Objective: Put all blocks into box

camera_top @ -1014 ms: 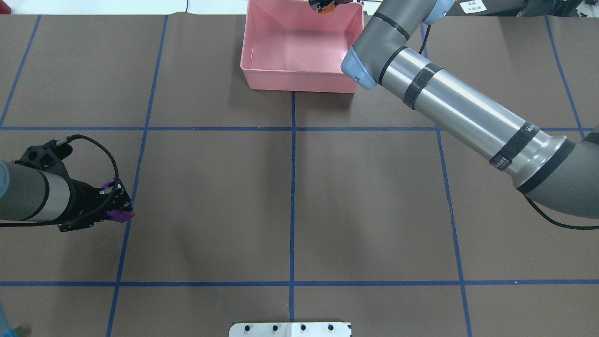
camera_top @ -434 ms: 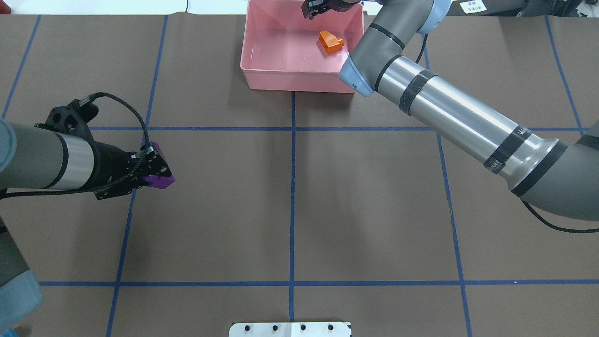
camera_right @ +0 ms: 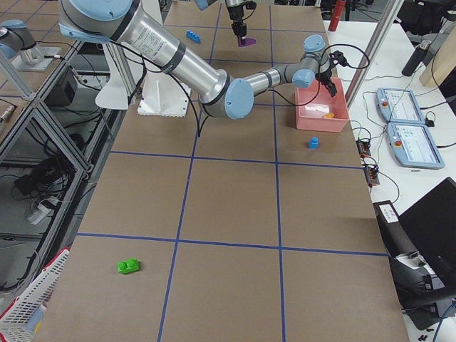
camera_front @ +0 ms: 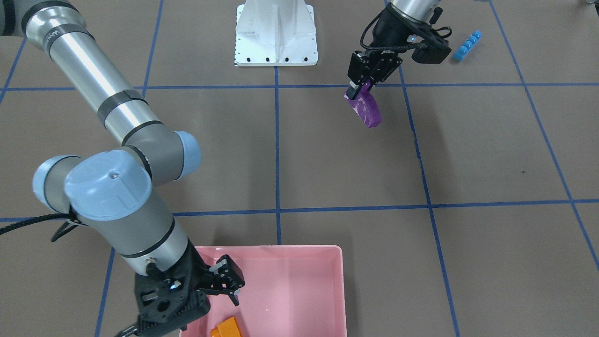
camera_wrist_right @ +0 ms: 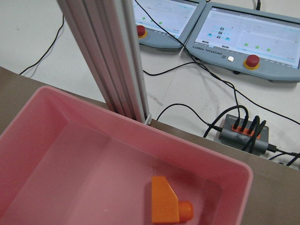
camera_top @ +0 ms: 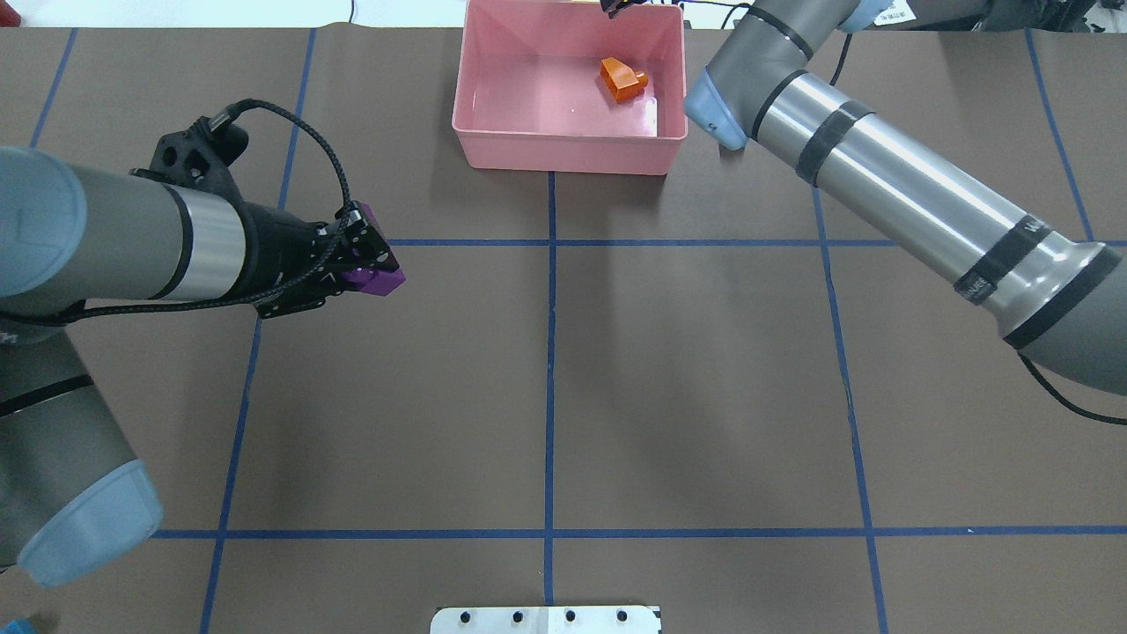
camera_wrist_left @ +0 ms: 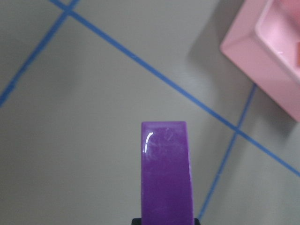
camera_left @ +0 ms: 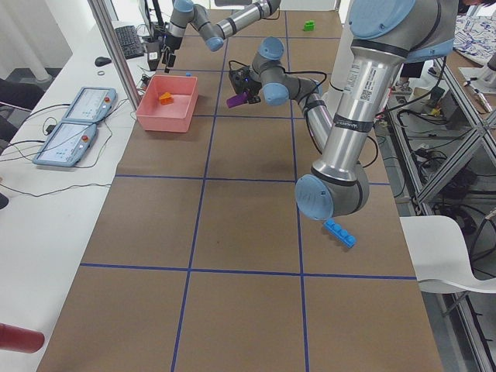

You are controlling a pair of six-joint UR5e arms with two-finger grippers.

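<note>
Left tool (camera_top: 368, 264) – clenched on the purple block (camera_top: 377, 281). The block is gripped by one end, the rest sticking out past the fingertips. It hangs clear of the desk (camera_top: 704, 396), over the robot's left half, close to a blue tape line. In the left wrist view the purple block (camera_wrist_left: 166, 173) points toward a tape line, and a corner of the box (camera_wrist_left: 262, 61) shows at upper right, well apart.

Right tool (camera_front: 224, 295) – released, jaws spread, nothing between them. It hovers over the box (camera_front: 344, 290) near one end, above the floor of the tray.

Orange block (camera_top: 622, 79) – lies inside the box (camera_top: 563, 150) on the tray floor, toward the robot's right end, touching neither tool. The right wrist view shows the orange block (camera_wrist_right: 168, 201) lying near the box wall (camera_wrist_right: 243, 173).

Blocks on the desk, outside the box:
- long light-blue block (camera_front: 468, 45) – on the robot's left side, near its base row, well apart from the box.
- small light-blue block (camera_right: 313, 143) – just beside the box's outer wall at the robot's right end.
- green block (camera_right: 129, 266) – far out on the robot's right end, well apart from everything else.
</note>
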